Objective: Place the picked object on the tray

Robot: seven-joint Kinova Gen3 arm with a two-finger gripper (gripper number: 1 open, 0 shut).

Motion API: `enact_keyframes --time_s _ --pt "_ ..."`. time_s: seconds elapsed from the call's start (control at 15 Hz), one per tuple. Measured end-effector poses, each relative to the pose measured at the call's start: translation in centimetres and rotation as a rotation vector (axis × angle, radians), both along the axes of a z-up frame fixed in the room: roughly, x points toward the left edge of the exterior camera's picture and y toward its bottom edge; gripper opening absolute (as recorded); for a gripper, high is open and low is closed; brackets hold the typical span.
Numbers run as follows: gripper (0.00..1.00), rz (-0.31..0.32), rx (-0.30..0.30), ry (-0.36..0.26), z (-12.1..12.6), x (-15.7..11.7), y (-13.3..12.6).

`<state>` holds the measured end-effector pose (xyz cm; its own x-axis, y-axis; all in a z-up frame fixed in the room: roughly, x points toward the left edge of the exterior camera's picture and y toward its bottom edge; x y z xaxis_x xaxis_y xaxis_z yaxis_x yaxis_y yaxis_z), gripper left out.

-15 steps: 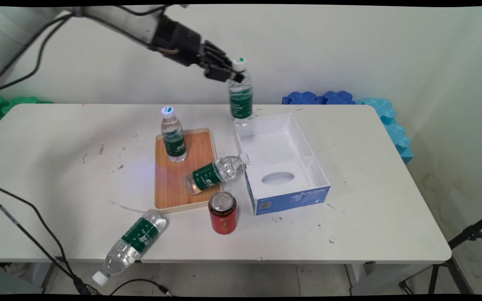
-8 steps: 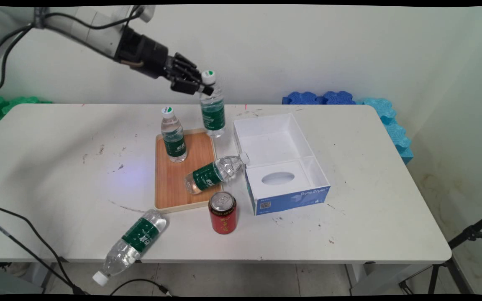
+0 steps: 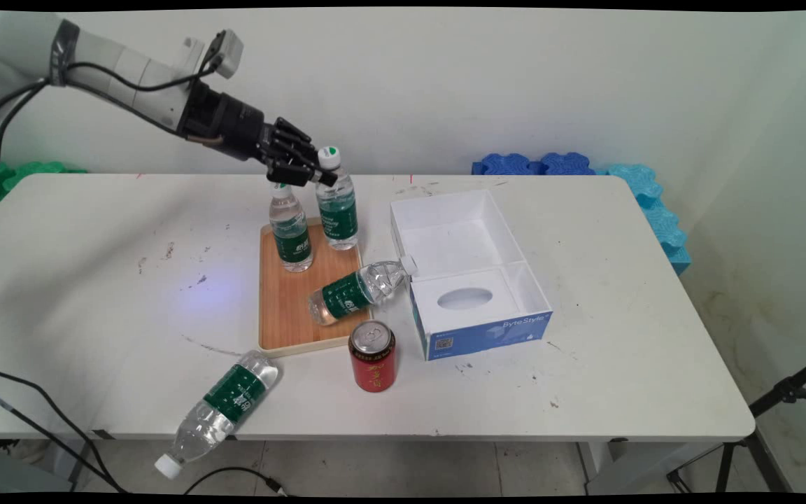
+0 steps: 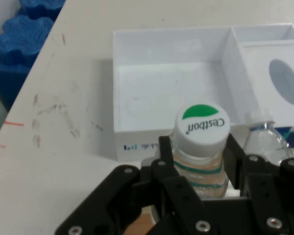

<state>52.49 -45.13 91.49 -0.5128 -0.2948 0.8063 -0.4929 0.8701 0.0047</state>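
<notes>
My black gripper [image 3: 320, 175] is shut on the neck of an upright water bottle [image 3: 336, 206] with a green label and a white cap [image 4: 201, 127]. The bottle hangs low over the far end of the wooden tray [image 3: 291, 308]; I cannot tell whether its base touches the tray. A second bottle [image 3: 290, 231] stands upright on the tray just left of it. A third bottle [image 3: 357, 290] lies on its side across the tray's right edge, its cap against the white box [image 3: 469, 280]. In the hand view the fingers [image 4: 166, 156] clamp the neck below the cap.
A red can [image 3: 372, 364] stands in front of the tray. Another bottle [image 3: 217, 413] lies at the table's near edge, overhanging it. Blue foam blocks [image 3: 585, 171] sit at the far right, green foam [image 3: 18, 175] at the far left. A tripod leg [image 3: 781, 399] stands right of the table.
The gripper has carried the held bottle from above the white box's far corner leftward and down, to beside the upright bottle on the tray.
</notes>
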Motion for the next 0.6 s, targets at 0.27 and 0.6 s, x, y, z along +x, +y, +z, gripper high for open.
enact_keyframes --time_s 0.27,0.6 --pt "0.0 -0.001 0.001 -0.003 -1.9 0.6 0.2" --pt "0.0 0.0 -0.004 0.004 -3.8 1.0 0.2"
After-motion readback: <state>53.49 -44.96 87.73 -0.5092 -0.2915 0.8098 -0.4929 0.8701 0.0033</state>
